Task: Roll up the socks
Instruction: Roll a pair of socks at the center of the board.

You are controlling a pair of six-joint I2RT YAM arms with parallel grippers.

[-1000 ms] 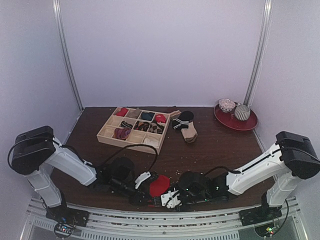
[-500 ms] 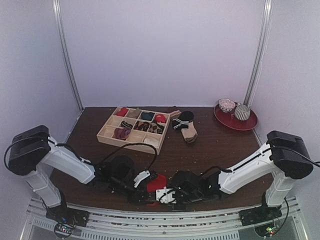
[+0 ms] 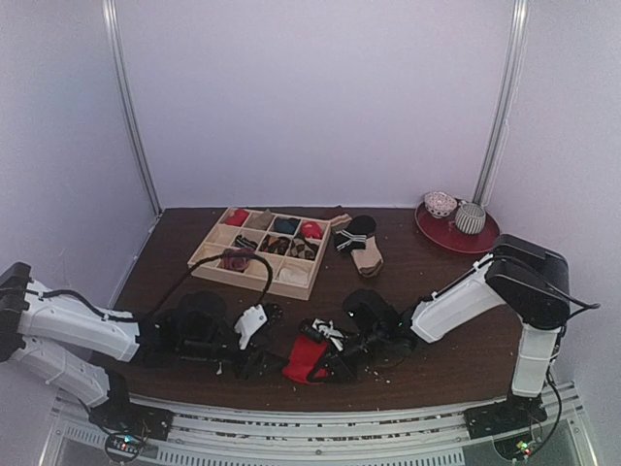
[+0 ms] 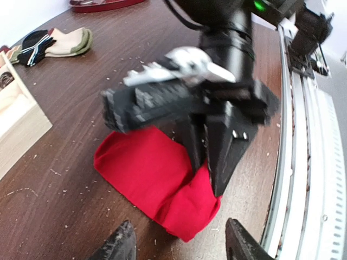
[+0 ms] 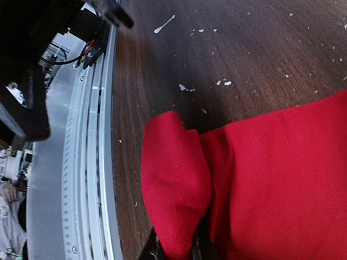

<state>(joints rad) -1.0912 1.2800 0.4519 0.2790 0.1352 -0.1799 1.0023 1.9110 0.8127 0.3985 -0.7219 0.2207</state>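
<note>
— Two arms reach low across the dark brown wooden table (image 3: 427, 277). How does the left gripper (image 4: 179, 246) stand?
— Its jaws are parted with nothing between them. The black fingertips (image 4: 122, 246) point at the plain bright red fabric sock (image 4: 152, 176), just short of its near edge.
— Where is that sock?
— On the table near the front rail, between the two grippers, with one end folded over into a thick lump.
— And the right gripper (image 3: 325, 351)?
— Clamped on that folded end. Its wrist view shows the red fold pinched between the fingers.
— Farther back?
— A pale wooden tray with compartments (image 3: 294, 284) stands well apart from the sock. Right of it lies a black sock with white stripes (image 3: 354, 233) beside a tan sock (image 3: 367, 258). A round red plate (image 3: 482, 245) sits in the far right corner.
</note>
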